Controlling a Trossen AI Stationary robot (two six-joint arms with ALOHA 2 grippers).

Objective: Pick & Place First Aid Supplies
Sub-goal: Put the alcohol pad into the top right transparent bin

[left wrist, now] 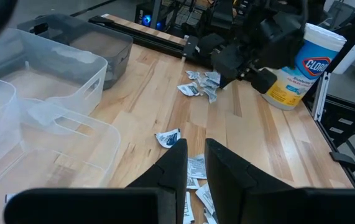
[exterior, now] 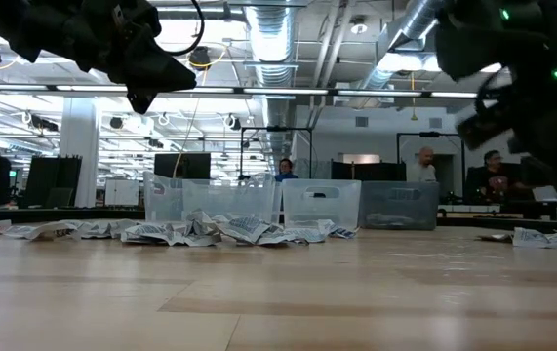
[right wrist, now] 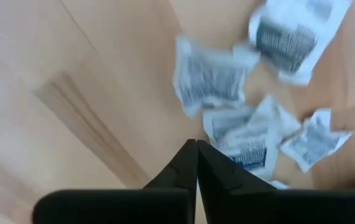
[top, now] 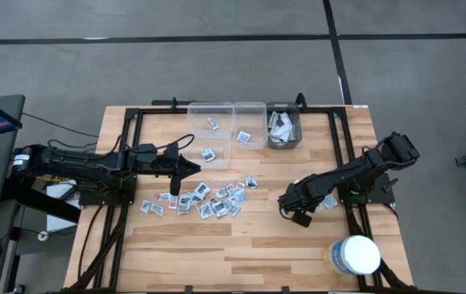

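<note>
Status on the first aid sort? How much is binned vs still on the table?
Done: few. One packet in the back left clear bin, one in the clear bin in front of it, one in the middle clear bin, several pale wrappers in the grey bin.
In hand: right end effector is shut low over a small packet cluster; whether it grips one is unclear. Left end effector hovers by the main pile.
Left: most of it, the main pile of packets.

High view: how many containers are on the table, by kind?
Clear plastic bins: 3
Grey bin: 1
White Clorox tub: 1
Total: 5
</note>
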